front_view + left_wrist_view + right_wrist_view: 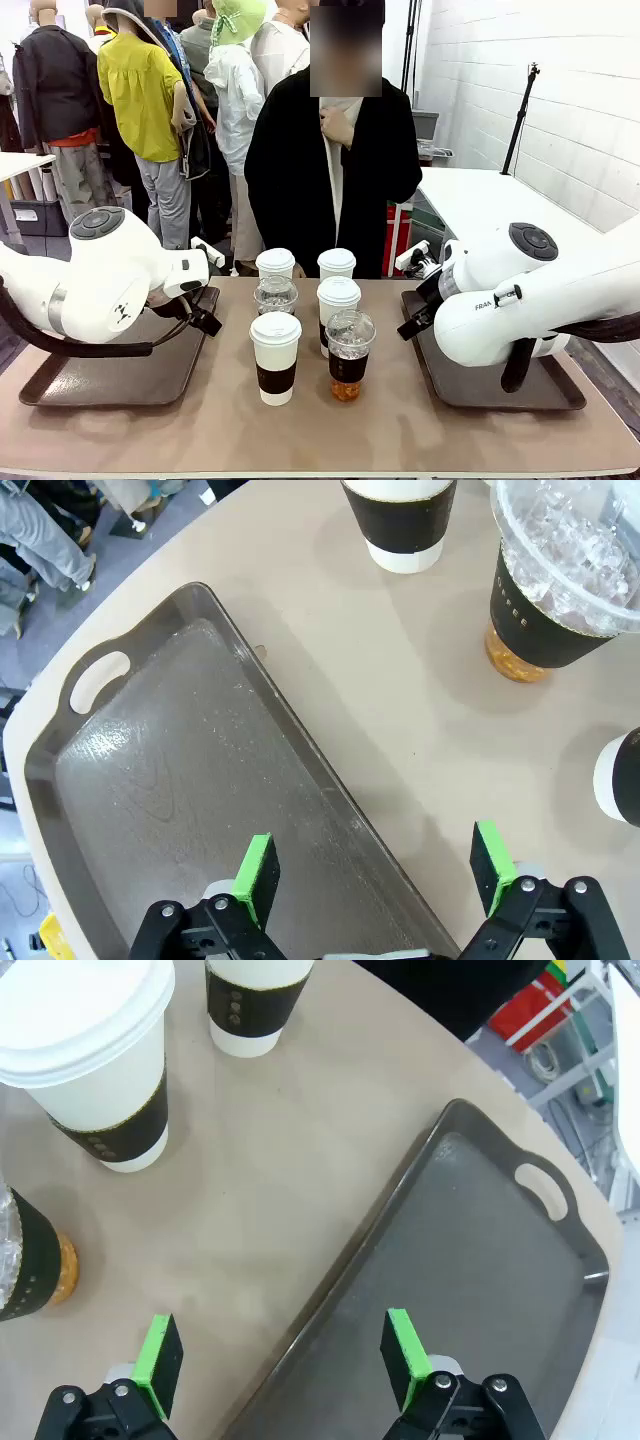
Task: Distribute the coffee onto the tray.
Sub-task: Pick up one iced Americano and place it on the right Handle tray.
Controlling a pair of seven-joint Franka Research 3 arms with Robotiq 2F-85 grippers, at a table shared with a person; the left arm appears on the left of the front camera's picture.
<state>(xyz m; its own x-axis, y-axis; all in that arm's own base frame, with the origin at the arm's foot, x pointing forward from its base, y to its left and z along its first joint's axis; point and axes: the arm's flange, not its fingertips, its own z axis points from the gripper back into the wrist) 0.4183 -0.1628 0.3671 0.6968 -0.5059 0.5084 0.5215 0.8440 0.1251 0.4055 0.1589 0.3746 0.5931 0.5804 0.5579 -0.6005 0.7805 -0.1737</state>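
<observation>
Looking across the table [190,425] from the robot's side, facing the person [290,160], standing well back in the front view. Peering steeply down from close above at the left tray [150,780] in the left wrist view, at the right tray [500,1240] in the right one, sharing the cups [275,355] with the front view.

white cups [275,357], dark brown sleeves; grey tray [120,378]

Six lidded cups [275,358] between two trays [110,382]

Table [200,430]: we see a beige top.
Person [285,170]: we see a black coat, standing behind it.
Side table [480,200]: white, far right.
</observation>
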